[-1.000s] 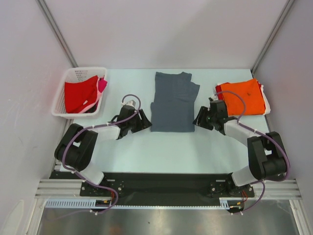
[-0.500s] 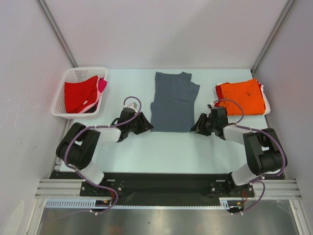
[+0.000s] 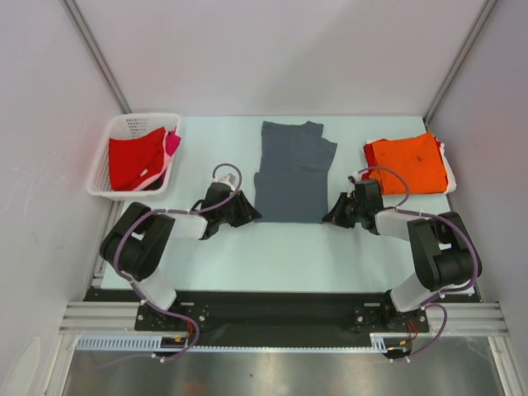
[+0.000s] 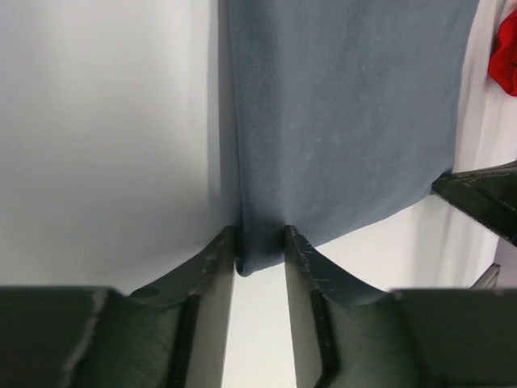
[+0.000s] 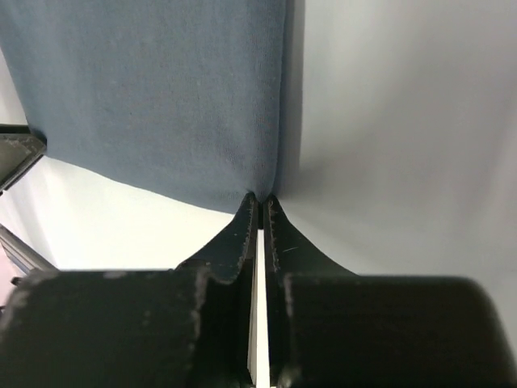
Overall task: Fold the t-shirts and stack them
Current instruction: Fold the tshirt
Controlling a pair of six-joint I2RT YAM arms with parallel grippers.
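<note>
From above, the dark slate-grey t-shirt is seen laid flat at the middle of the worktop, with folded layers showing. The left claw is set low at its near left corner and the right claw at its near right corner. The orange t-shirt is found folded at the far right, well apart from the grey one. At the far left a red t-shirt is bundled in the white basket, and a pink t-shirt is tucked along its right side.

Over to the left wrist. The grey shirt's corner is seen between the two fingers, which are still closing on it with a small gap left between them. Bare worktop is seen just below that corner, and the rest of the cloth is spread away up the frame.

Now the right wrist. The fingers are brought almost together, with only a hairline slit between them. The tips are closed on the very corner of the grey shirt, where a slight pucker is shown in the fabric. Pale worktop is seen on either side.
</note>
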